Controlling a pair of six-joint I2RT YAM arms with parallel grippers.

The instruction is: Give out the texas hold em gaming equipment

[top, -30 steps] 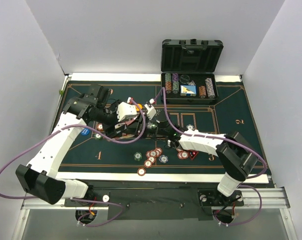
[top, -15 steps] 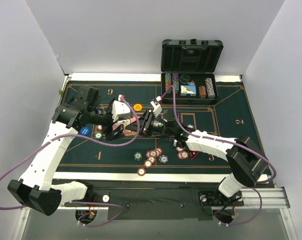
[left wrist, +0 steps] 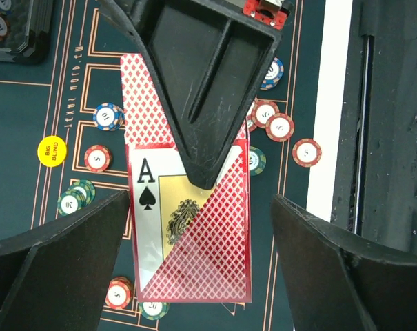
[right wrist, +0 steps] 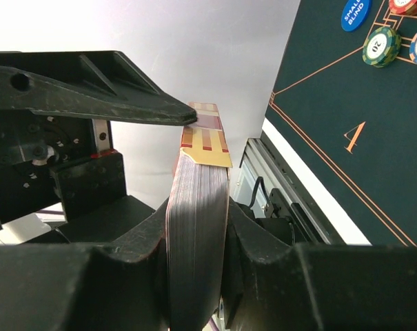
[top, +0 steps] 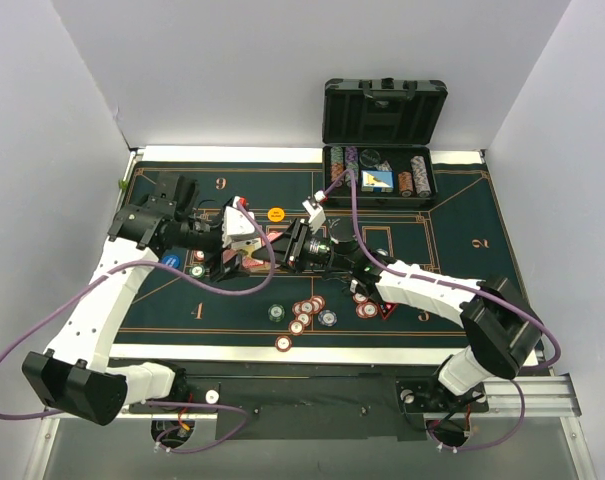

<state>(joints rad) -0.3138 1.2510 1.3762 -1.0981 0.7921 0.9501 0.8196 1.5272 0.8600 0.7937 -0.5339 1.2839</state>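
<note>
- Overhead, both arms meet above the felt mat [top: 462, 270]. The left hand [top: 240, 256] faces the right hand [top: 293, 246]. Poker chips [top: 304, 310] lie scattered on the mat nearer the bases, and more stand in the open case [top: 384, 110].
- Left wrist: the left hand is released, its fingers [left wrist: 63, 255] wide apart on either side of the deck of playing cards [left wrist: 215, 262], touching nothing. An ace of spades [left wrist: 147, 196] is printed on the card box.
- Right wrist: the right hand is clenched on the deck, seen edge-on above the tabletop. Dealing well likely means pinching only the outermost card, then sliding it off flat along the deck.
</note>
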